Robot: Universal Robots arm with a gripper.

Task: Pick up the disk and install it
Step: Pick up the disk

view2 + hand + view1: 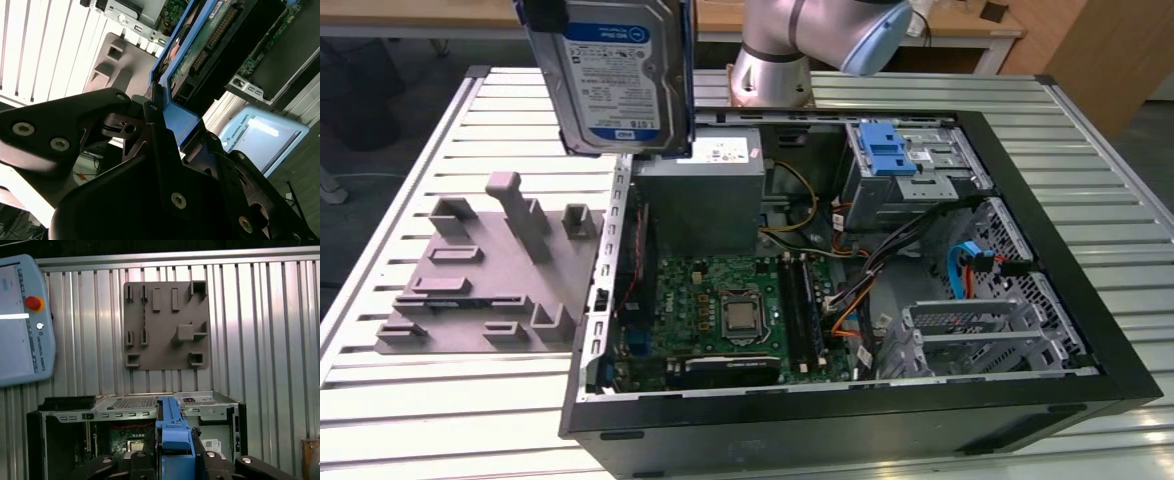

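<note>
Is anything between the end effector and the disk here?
Nothing. In the second wrist view the end effector is shut directly on the disk, gripping its blue frame with no gap.

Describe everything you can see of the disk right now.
The disk is a flat silver drive with a white-and-blue label, framed by a blue plastic carrier, its green circuit board on the other face. It hangs upright in the air above the open computer case, clamped at the carrier by the gripper; nothing else touches it.
</note>
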